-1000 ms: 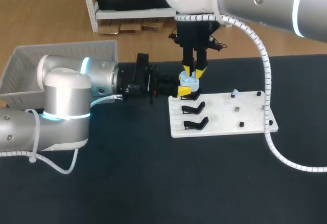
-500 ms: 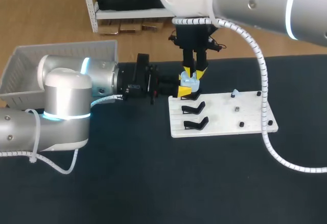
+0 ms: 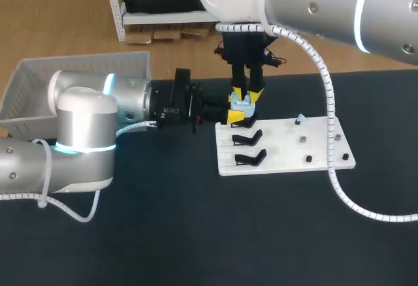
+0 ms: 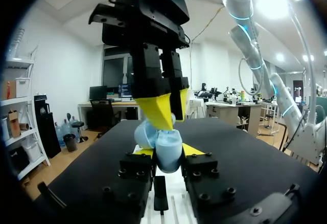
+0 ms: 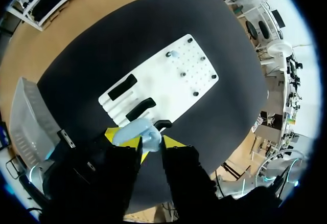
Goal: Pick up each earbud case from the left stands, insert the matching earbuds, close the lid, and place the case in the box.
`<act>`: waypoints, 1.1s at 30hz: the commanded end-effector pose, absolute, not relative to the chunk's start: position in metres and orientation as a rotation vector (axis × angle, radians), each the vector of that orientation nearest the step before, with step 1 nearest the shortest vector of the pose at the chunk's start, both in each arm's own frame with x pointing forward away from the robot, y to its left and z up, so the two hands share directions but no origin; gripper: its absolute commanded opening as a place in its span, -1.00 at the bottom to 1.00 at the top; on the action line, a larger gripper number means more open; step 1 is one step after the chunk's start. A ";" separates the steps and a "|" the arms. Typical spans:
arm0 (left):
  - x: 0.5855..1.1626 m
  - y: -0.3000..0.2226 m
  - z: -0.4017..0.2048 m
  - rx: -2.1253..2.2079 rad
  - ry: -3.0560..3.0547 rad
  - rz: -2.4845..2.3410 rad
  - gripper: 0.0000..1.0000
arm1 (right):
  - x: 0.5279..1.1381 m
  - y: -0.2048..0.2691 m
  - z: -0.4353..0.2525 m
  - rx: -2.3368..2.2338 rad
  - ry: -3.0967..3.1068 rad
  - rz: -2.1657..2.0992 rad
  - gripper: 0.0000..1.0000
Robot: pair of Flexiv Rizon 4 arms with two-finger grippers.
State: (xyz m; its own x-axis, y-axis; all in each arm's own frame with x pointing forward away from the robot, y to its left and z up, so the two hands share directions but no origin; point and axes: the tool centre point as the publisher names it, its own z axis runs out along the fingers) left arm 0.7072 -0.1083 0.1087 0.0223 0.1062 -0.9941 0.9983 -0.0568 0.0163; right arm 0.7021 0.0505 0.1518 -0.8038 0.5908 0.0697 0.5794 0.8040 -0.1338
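Observation:
A light blue earbud case (image 3: 241, 107) is held just above the far left corner of the white board (image 3: 287, 149). My left gripper (image 3: 230, 115) reaches in level from the left and is shut on the case (image 4: 166, 151), one yellow tip on each side. My right gripper (image 3: 246, 95) hangs straight down over the case, tips slightly apart and right at its top, open. In the right wrist view the case (image 5: 134, 130) lies just ahead of that gripper (image 5: 148, 141). A small light blue earbud (image 3: 300, 117) sits on a peg at the board's far side.
Three black stands (image 3: 248, 138) (image 3: 251, 158) sit empty on the board's left part, with small dark pegs (image 3: 307, 158) to their right. A white basket (image 3: 32, 93) stands at the table's far left, behind my left arm.
My right gripper's fingers have spread a little over the case, and the right arm has shifted slightly left. The left arm and the case have stayed where they were.

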 end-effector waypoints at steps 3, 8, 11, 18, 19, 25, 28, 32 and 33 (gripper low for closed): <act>0.706 -0.108 0.108 1.334 1.242 -1.179 -1.00 | 0.701 0.049 0.158 -0.940 -2.880 0.122 0.18; 0.706 -0.108 0.108 1.334 1.242 -1.179 -1.00 | 0.689 0.036 0.179 -0.951 -2.885 -0.015 0.09; 0.706 -0.108 0.108 1.334 1.242 -1.179 -1.00 | 0.682 0.019 0.189 -0.907 -2.910 -0.142 0.07; 0.706 -0.108 0.108 1.334 1.242 -1.179 -1.00 | 0.680 -0.029 0.202 -0.792 -3.019 -0.474 0.15; 0.706 -0.108 0.108 1.334 1.242 -1.179 -1.00 | 0.680 -0.035 0.202 -0.759 -3.036 -0.522 0.22; 0.706 -0.108 0.108 1.334 1.242 -1.179 -1.00 | 0.674 -0.058 0.192 -0.554 -3.173 -0.649 0.25; 0.706 -0.108 0.108 1.334 1.242 -1.179 -1.00 | 0.674 -0.063 0.183 -0.444 -3.276 -0.616 0.49; 0.706 -0.108 0.108 1.334 1.242 -1.179 -1.00 | 0.683 -0.076 0.171 -0.350 -3.295 -0.663 0.29; 0.706 -0.108 0.108 1.334 1.242 -1.179 -1.00 | 0.686 -0.080 0.168 -0.332 -3.299 -0.671 0.31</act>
State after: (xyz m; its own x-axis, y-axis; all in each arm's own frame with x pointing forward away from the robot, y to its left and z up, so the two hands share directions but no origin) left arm 0.7073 -0.1078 0.1090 0.0225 0.1054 -0.9942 0.9982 -0.0579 0.0164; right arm 0.6963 -0.0501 0.1793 -0.9771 0.2064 -0.0513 0.2024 0.9765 0.0740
